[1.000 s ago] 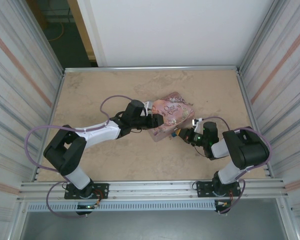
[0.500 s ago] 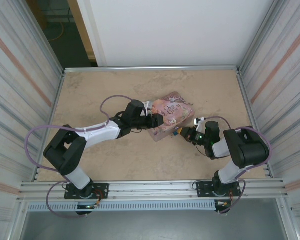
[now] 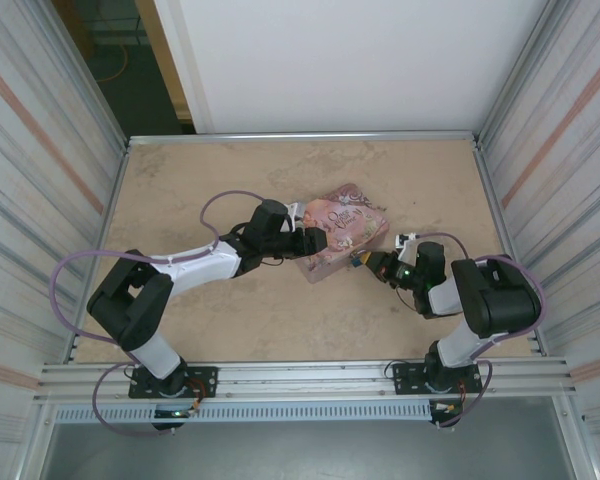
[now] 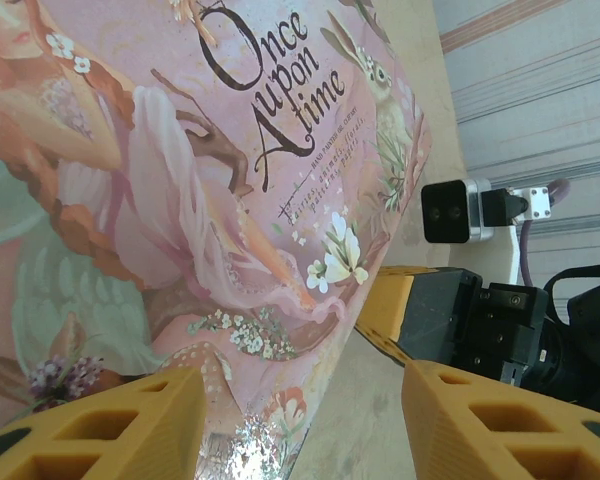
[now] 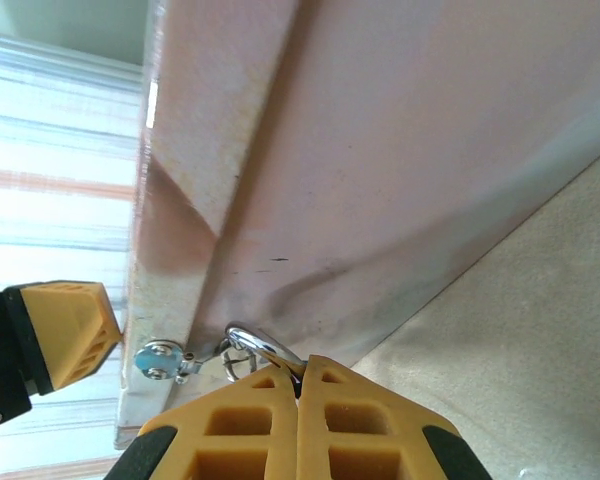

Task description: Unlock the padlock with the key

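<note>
Both at the tin: your left gripper grasps its corner, your right gripper is clenched beside its silvery loop.

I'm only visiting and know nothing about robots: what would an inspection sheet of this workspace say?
Surface: mottled beige table.
Job's things: silvery loop, likely the padlock's, at the clasp of the pink tin; key too small to tell.
Clutter: nothing seen.
End effectors: left end effector straddles a tin corner, grip unclear; right end effector shut, tips at the loop.
Cables: lilac cables along both arms.
Surroundings: striped walls, white back panel.
</note>
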### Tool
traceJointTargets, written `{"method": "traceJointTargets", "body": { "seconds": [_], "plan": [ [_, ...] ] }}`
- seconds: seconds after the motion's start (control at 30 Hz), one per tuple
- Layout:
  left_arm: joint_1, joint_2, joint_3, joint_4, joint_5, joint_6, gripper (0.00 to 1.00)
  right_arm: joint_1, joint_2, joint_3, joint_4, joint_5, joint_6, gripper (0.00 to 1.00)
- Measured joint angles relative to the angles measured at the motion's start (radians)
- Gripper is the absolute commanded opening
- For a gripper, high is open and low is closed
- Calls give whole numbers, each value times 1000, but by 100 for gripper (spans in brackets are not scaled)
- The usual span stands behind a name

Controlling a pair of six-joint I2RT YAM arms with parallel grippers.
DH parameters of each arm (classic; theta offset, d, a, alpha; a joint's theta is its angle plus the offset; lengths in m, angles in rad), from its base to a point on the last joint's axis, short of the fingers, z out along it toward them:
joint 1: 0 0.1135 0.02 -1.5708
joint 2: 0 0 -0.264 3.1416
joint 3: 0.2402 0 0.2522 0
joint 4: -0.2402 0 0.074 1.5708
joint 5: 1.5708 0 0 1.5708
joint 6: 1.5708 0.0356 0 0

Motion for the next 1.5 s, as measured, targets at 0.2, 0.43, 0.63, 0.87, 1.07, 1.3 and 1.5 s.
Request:
{"method": "traceJointTargets", "body": {
  "seconds": [0.2,0.43,0.63,0.87,1.07,1.3,1.5],
  "plan": [
    [12,-1,-6,12,21,-3,55,-16,-64,0,-55,0,-9,0],
    [47,0,-10,21,47,-3,55,-37,-240,-1,-217,17,-46,0],
    [112,9,4,12,57,6,55,-39,-425,4,-418,40,-101,0],
    [160,20,20,6,80,29,55,-39,-656,22,-655,67,-150,0],
    [176,11,30,-27,88,74,57,-37,-812,84,-846,72,-195,0],
    [196,-51,18,-130,64,132,60,-9,-906,145,-1030,94,-238,0],
    [209,-196,-32,-202,26,187,63,55,-930,222,-1185,134,-285,0]
  ]
}}
